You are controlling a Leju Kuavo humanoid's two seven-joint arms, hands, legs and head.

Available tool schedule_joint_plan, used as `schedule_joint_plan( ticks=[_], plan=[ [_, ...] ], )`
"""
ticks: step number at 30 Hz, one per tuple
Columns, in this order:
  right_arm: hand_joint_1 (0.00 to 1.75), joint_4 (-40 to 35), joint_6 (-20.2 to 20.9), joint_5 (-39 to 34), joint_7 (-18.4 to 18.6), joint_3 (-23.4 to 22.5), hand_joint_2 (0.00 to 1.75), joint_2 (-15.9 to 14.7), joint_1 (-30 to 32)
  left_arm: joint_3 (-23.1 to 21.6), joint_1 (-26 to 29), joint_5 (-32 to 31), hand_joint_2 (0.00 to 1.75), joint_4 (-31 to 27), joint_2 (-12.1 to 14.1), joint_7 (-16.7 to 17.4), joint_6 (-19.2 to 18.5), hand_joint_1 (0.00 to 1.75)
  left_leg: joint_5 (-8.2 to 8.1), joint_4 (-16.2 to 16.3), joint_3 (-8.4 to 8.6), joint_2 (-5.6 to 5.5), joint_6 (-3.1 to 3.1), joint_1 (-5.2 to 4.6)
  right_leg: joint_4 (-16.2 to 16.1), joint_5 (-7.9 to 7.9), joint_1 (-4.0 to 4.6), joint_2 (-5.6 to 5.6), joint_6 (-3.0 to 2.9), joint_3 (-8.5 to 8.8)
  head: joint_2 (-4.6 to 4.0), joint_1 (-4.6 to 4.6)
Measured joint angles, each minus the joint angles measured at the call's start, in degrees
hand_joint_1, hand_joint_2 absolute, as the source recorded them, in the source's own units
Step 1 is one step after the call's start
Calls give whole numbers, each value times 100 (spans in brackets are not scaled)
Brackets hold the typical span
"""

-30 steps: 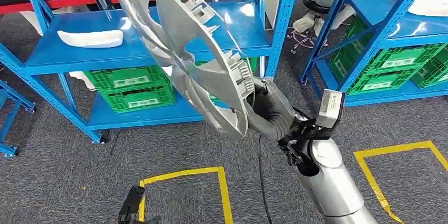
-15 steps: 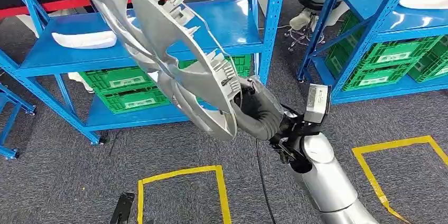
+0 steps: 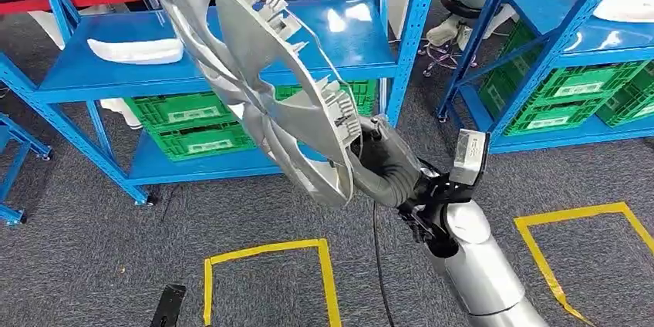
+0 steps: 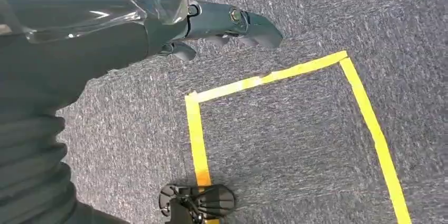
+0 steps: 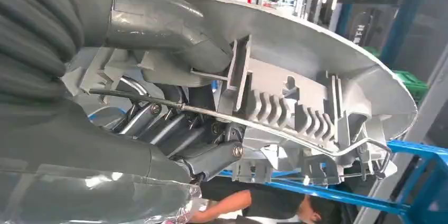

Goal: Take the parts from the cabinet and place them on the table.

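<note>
Blue shelving racks [image 3: 231,72] are standing at the far side of grey carpet marked with yellow tape squares [image 3: 270,254]. Near centre, the right robot hand [image 3: 382,161] is gripping a large silver wheel cover [image 3: 254,80] by its rim, thumb clamped over a rib, tilting it up, probably to clear the racks while carrying. The left robot hand [image 4: 222,23] is hanging over the floor, fingers nearly straight, holding nothing.
</note>
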Motion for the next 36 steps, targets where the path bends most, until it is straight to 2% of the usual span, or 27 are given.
schedule_joint_plan(
  ticks=[1, 4, 5, 6, 7, 9, 10, 11, 12, 14, 15, 16, 19, 20, 21, 22, 24, 25, 26, 27, 28, 29, 30, 31, 32, 35, 36],
  plan=[
    [175, 0, 0, -2, -2, -4, 175, 8, -5, 0, -1, -6, 175, -9, 0, 0, 0, 0, -28, 54, -53, -1, -40, -50, -36, -11, 31, 8, -78, 35, 0, -7],
    [175, 0, 0, 0, -7, -17, 175, 13, -15, 4, 26, -7, 175, -28, 15, 0, 2, 0, 2, 48, -68, 8, -102, -20, -37, 30, 55, 16, -161, -3, 0, -11],
    [175, 0, 0, 2, -7, -20, 175, 15, -17, 4, 26, -9, 175, -35, 28, 2, 11, 0, -12, 72, -75, 5, -123, -24, -72, 57, -24, 14, -203, 5, 0, -5],
    [175, 0, -2, 11, -9, -20, 175, 28, -18, 2, 41, -15, 175, -54, 17, 15, 17, 0, -93, 140, -132, 4, -162, -14, -73, 59, -35, 17, -207, 18, 0, -11],
    [175, 2, -2, 11, -18, -22, 175, 44, -21, 11, 46, -24, 175, -77, 26, 22, 37, 0, -282, 390, -227, 5, -217, 2, -73, 67, -46, 13, -239, 19, 0, -46],
    [175, 13, -2, 18, -44, -22, 175, 72, -31, 61, 51, -37, 175, -90, 50, 59, 46, 0, -723, 1299, -625, 8, -301, 64, -71, 75, -39, 14, -255, 5, 0, -48],
    [175, 28, -2, 24, -61, -22, 175, 81, -32, 81, 68, -57, 175, -101, 52, 74, 42, 0, -849, 1682, -802, 10, -326, 84, -70, 75, -38, 14, -255, -1, 0, -48],
    [175, 42, -7, 28, -77, -22, 175, 85, -32, 94, 89, -79, 175, -129, 48, 94, 33, 0, -837, 1813, -866, 10, -336, 99, -69, 75, -39, 15, -255, 1, 0, -48],
    [175, 55, -15, 31, -83, -22, 175, 87, -33, 109, 104, -96, 175, -155, 48, 101, 24, 0, -688, 1644, -783, 11, -335, 113, -69, 75, -40, 35, -253, 5, 0, -46],
    [175, 57, -28, 35, -87, -31, 175, 105, -49, 140, 114, -170, 175, -212, 52, 105, -9, 0, -232, 758, -335, -32, -320, 136, -69, 79, -40, 121, -244, 14, 0, -46],
    [175, 57, -37, 42, -87, -37, 175, 125, -67, 151, 115, -214, 175, -230, 57, 107, -26, 0, -31, 239, -58, -212, -292, 141, -70, 86, -48, 152, -232, 13, 0, -46],
    [175, 57, -50, 46, -90, -44, 175, 144, -79, 153, 104, -254, 175, -232, 63, 116, -50, 0, -139, 84, 50, -469, -253, 161, -74, 107, -44, 179, -194, -20, 0, -37],
    [175, 31, -74, 129, -83, -83, 175, 170, -65, 186, 92, -385, 175, -232, 70, 153, -146, 0, -132, 50, 53, -314, -202, 87, -108, 192, -109, 347, -57, -105, 0, -76],
    [175, 20, -77, 138, -72, -96, 175, 170, -58, 210, 61, -400, 175, -232, 70, 153, -160, 0, -88, -30, 81, -256, -138, 77, -154, 225, -93, 407, -3, -94, 0, -79],
    [175, 11, -76, 142, -61, -107, 175, 166, -47, 227, 25, -409, 175, -232, 64, 153, -177, 0, -17, -151, 133, -169, -69, 131, -103, 194, -102, 328, -8, -148, 0, -63],
    [175, 11, -77, 142, -57, -120, 175, 162, -59, 236, -4, -426, 175, -232, 35, 151, -195, 0, 3, -185, 149, -113, -38, 106, 81, 74, -71, 190, -35, -254, 0, -51],
    [175, 11, -74, 144, -50, -125, 175, 160, -49, 247, -23, -437, 175, -232, 24, 146, -212, 0, 10, -183, 137, 28, -14, 77, 970, -311, -69, 119, -107, -676, 0, -48],
    [175, 11, -74, 144, -48, -127, 175, 160, -41, 256, -27, -444, 175, -232, 17, 135, -221, 0, 9, -179, 126, 96, -8, 60, 1414, -453, -69, 105, -109, -883, 0, -50],
    [175, 11, -74, 144, -35, -129, 175, 157, -34, 262, -37, -448, 175, -227, 11, 125, -230, 0, 9, -171, 118, 153, -8, 45, 1646, -493, -69, 93, -83, -987, 0, -50],
    [175, 11, -74, 151, -20, -135, 175, 151, -17, 269, -46, -450, 175, -225, 0, 116, -245, 0, 7, -166, 118, 207, -5, 37, 1585, -441, -70, 76, -49, -944, 0, -48],
    [175, 11, -74, 160, -2, -146, 175, 144, -9, 273, -56, -452, 175, -223, -26, 105, -251, 0, 5, -159, 119, 250, -4, 31, 1293, -313, -69, 56, -8, -772, 0, -48],
    [175, 11, -74, 166, 9, -160, 175, 142, -10, 278, -69, -452, 175, -221, -46, 98, -262, 0, -4, -135, 115, 310, -10, 22, 707, -110, -56, -11, 28, -453, 0, -48],
    [175, 7, -74, 173, 9, -173, 175, 142, -12, 278, -75, -452, 175, -221, -63, 96, -264, 0, -22, -104, 114, 352, -23, 17, 192, 31, -24, -188, 23, -154, 0, -48],
    [175, -6, -74, 177, 9, -175, 175, 144, -20, 280, -75, -452, 175, -216, -83, 90, -269, 0, -52, -54, 97, 401, -53, -5, -135, 13, 36, -518, -72, 13, 0, -46],
    [175, -22, -72, 179, 9, -175, 175, 151, -16, 280, -74, -455, 175, -212, -90, 87, -273, 0, -83, -9, 70, 448, -85, -47, -137, 59, 38, -444, -101, 33, 0, -68],
    [175, -33, -72, 181, 7, -190, 175, 142, -9, 291, -90, -463, 175, -199, -103, 79, -273, 0, -83, -6, 85, 627, -136, -23, -142, 105, 56, -233, -177, -14, 0, -61],
    [175, -37, -72, 197, 7, -194, 175, 146, -4, 293, -106, -472, 175, -190, -109, 68, -273, 0, -138, 30, 43, 568, -174, 5, -162, 135, -21, -166, -211, 0, 0, -61]
  ],
)
